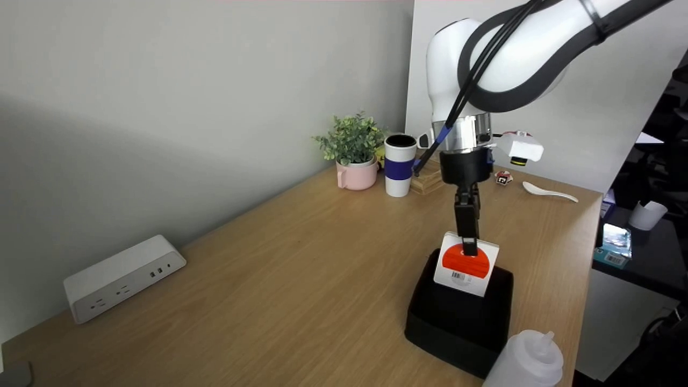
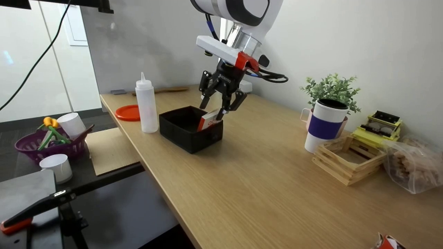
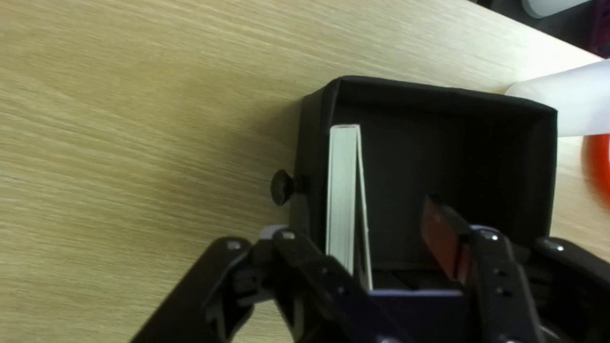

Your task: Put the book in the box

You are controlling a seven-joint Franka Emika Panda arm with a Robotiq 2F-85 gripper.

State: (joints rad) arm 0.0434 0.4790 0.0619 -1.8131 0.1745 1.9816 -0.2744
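Clearly, the slim white book (image 1: 463,270) stands tilted inside the low black box (image 2: 176,137), leaning toward one wall with its top above the rim and its red-orange circle facing inward. Over it, the jaws of the Robotiq gripper (image 2: 212,112) are spread apart, one above the box's interior, the other close to the book; whether that one touches it cannot be told. A translucent squeeze bottle (image 2: 148,110) stands just beside the box on the wooden worktop (image 1: 295,279), near a round red plate (image 2: 128,113)
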